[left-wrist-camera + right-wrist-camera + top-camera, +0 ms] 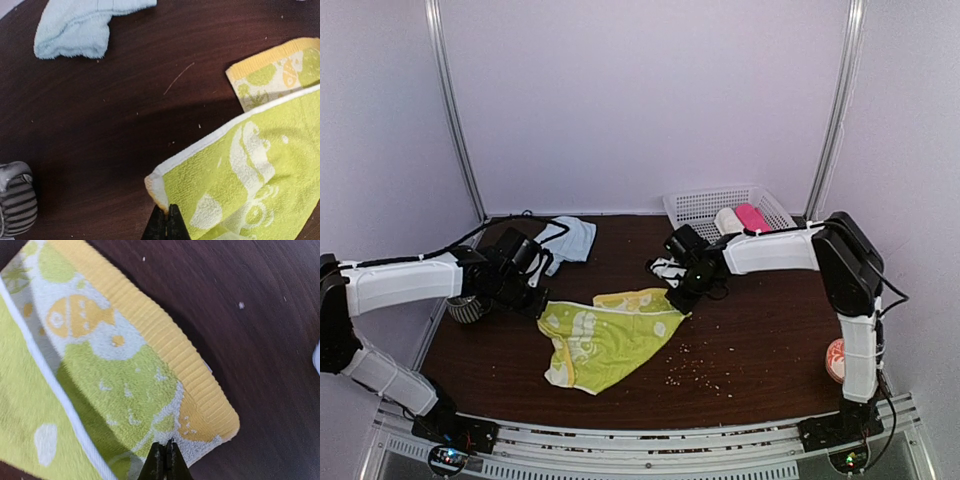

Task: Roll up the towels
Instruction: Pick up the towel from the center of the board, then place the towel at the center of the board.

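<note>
Currently I have the left tool (pixel 167 222) pinched shut on one corner of the patterned towel (pixel 250 175), and the right tool (pixel 167 460) shut on its yellow-hemmed corner. The towel is spread mid-way across the surface (pixel 760 340), with the blue towel (pixel 572 238) bunched at the back left. Cloth, by my judgement: light, limp, grippy; take at corners or hem.

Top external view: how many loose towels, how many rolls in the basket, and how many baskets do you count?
Loose towels: 2 (yellow-green patterned towel, pale blue towel)
Rolls in the basket: 2 (cream roll, pink roll)
Baskets: 1 (white basket)
Total: 5
</note>
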